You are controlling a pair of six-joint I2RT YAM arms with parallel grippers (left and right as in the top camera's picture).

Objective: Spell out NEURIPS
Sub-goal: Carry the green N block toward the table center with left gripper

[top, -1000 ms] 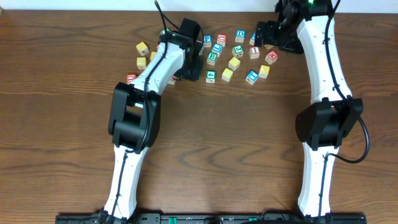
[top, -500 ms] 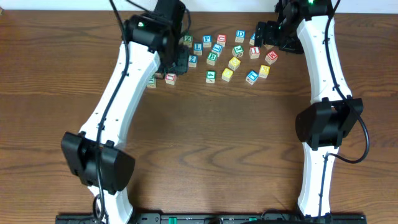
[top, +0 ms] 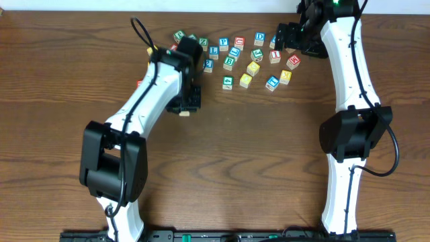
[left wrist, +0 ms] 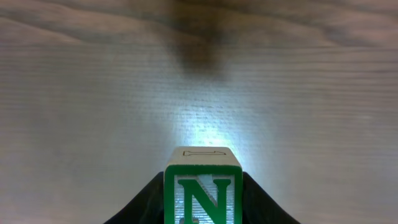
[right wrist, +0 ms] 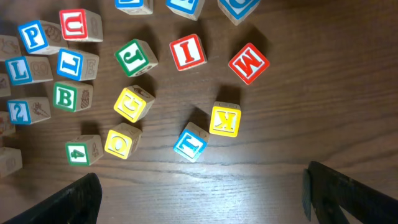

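The brown wooden counter (top: 255, 154) filled the overhead view, its far edge meeting a pale strip. The left arm (top: 144, 101), white with black joints, reached from the near edge diagonally toward the middle and bent at its elbow. The right arm (top: 349, 60) ran almost straight up the right side to the far edge.

The left tool (top: 187, 102) pointed down at bare wood just in front of the scattered cubes and was clamped on the N cube (left wrist: 203, 190). The right tool (right wrist: 202, 193) hung with its two dark fingers spread wide and nothing between them, over the right end of the scatter.

The N cube was pale wood with a green border and a bold green N on the face toward the left wrist camera. Its top face carried a faint outline, and a dark finger sat at each side. From overhead only a pale sliver of it showed under the tool.

The right wrist view made the loose letters readable. It showed the U cube (right wrist: 76, 25) in red, the P cube (right wrist: 32, 35) in blue and the I cube (right wrist: 188, 51) in red, lying apart on the counter among a red M (right wrist: 248, 63), a green J (right wrist: 135, 57) and a yellow K (right wrist: 224, 119).
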